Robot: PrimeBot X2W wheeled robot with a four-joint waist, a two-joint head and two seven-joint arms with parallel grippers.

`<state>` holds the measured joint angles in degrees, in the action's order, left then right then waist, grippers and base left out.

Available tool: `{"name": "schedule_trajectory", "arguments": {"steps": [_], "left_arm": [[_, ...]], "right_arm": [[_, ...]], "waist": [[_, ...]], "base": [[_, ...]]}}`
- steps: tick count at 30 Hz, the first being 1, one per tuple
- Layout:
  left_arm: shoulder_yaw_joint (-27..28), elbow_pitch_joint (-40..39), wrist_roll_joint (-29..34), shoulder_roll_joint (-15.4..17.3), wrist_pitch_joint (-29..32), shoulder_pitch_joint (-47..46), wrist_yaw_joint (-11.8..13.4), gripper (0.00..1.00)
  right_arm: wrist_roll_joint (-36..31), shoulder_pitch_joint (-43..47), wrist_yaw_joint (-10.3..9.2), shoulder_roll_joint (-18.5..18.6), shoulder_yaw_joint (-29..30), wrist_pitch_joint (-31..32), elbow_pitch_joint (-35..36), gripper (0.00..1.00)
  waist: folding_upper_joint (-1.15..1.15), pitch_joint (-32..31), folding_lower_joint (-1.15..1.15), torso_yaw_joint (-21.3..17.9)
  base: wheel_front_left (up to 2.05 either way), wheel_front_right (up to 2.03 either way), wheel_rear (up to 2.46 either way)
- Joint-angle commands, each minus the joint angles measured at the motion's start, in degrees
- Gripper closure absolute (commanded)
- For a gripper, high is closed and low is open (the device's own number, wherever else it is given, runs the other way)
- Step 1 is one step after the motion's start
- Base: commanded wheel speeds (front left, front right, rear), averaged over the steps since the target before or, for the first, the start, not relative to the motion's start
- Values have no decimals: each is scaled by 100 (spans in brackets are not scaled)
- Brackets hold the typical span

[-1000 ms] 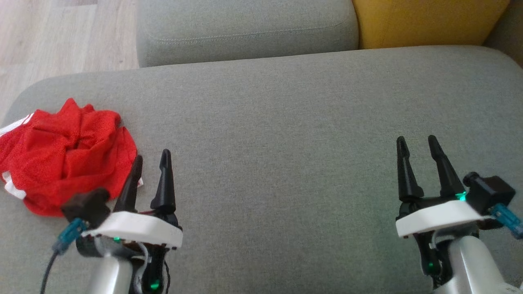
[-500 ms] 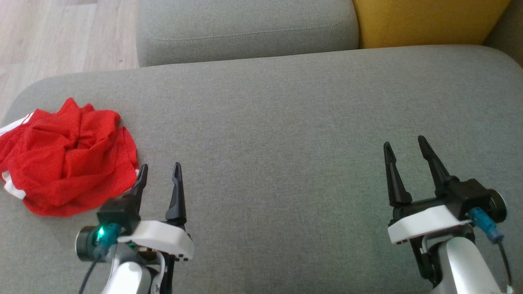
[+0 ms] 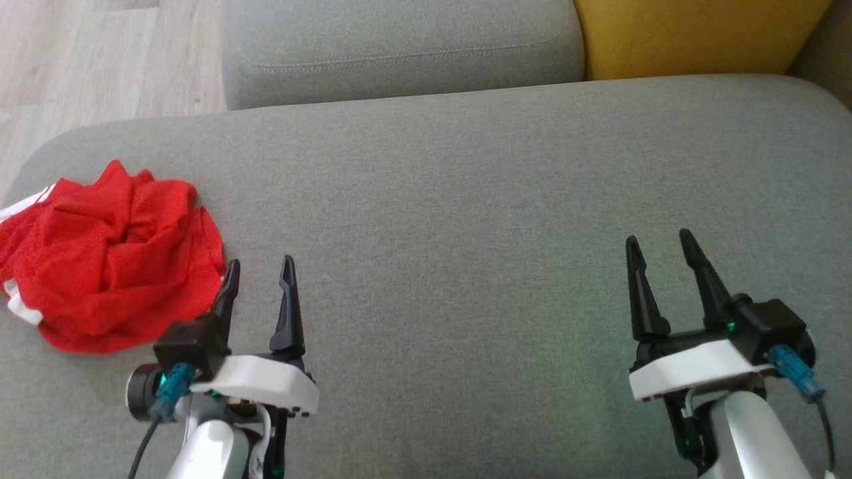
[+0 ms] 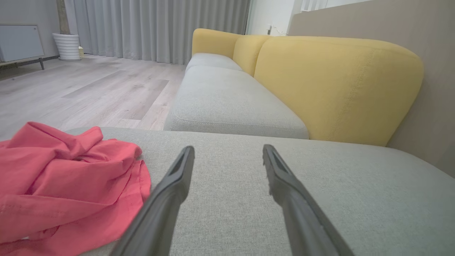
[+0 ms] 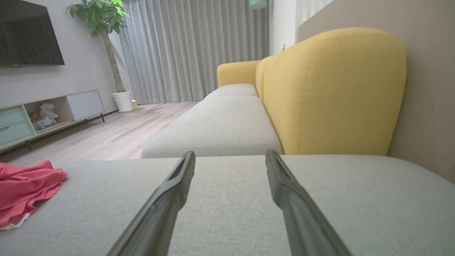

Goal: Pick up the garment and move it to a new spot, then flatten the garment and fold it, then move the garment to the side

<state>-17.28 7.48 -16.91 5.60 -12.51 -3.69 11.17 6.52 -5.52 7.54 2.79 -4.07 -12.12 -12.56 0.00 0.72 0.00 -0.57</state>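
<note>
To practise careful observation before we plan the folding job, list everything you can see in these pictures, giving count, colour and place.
garment: one, red with white trim, crumpled at the near seat's left end
seat cushions: at least two, grey, one bearing the garment, another beyond it
back cushions: three, yellow, along the sofa's back
floor: pale wood, left of the sofa
curtains: grey, far wall
potted plant: one, green in a white pot, beside the curtains
television: one, black, on the wall
left gripper: one, black jaws open, beside the garment
right gripper: one, black jaws open, over bare cushion
</note>
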Motion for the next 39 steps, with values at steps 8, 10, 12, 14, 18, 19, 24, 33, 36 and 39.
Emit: {"name": "schedule_trajectory", "arguments": {"steps": [8, 10, 12, 14, 18, 19, 24, 33, 36, 39], "left_arm": [[383, 275, 406, -176, -201, -71, -307, 0], [397, 517, 458, -205, -235, -66, -355, 0], [440, 658, 447, -227, -249, -103, -401, 0], [487, 711, 430, -243, -249, -136, -437, 0], [544, 724, 449, -260, -249, -163, -470, 0], [553, 722, 455, -263, -249, -169, -478, 0], [573, 698, 472, -269, -249, -183, -504, 0], [521, 531, 429, -271, -249, -229, -390, 0], [527, 523, 426, -271, -249, -177, -351, 0], [547, 526, 461, -271, -249, -126, -353, 0]], "right_arm": [[503, -314, -5, 9, -314, 31, -84, 0], [606, -309, -5, 9, -312, 71, -141, 0], [596, -324, -5, 10, -317, 100, -187, 0], [608, -331, -5, 10, -317, 110, -215, 0], [582, -332, -5, 10, -314, 104, -249, 0], [581, -332, -5, 10, -314, 102, -255, 0], [580, -339, -5, 10, -343, 85, -286, 0], [515, -281, -5, 9, -438, 47, -298, 0], [520, -257, -5, 9, -531, 42, -306, 0], [532, -229, -5, 9, -608, 18, -305, 0]], "waist": [[0, -22, 0, -5], [0, -29, 0, -8], [0, -30, 0, -13], [0, -31, 0, -14], [0, -30, 0, -15], [0, -25, 0, -13], [0, -7, 0, 2], [0, -14, 0, 471], [0, -61, 0, 740], [0, -117, 0, 1047]], "base": [[0, 0, 0], [0, 0, 0], [0, 0, 0], [0, 0, 0], [0, 0, 0], [0, 0, 0], [0, 0, 0], [0, 0, 0], [0, 0, 0], [0, 0, 0]]}}
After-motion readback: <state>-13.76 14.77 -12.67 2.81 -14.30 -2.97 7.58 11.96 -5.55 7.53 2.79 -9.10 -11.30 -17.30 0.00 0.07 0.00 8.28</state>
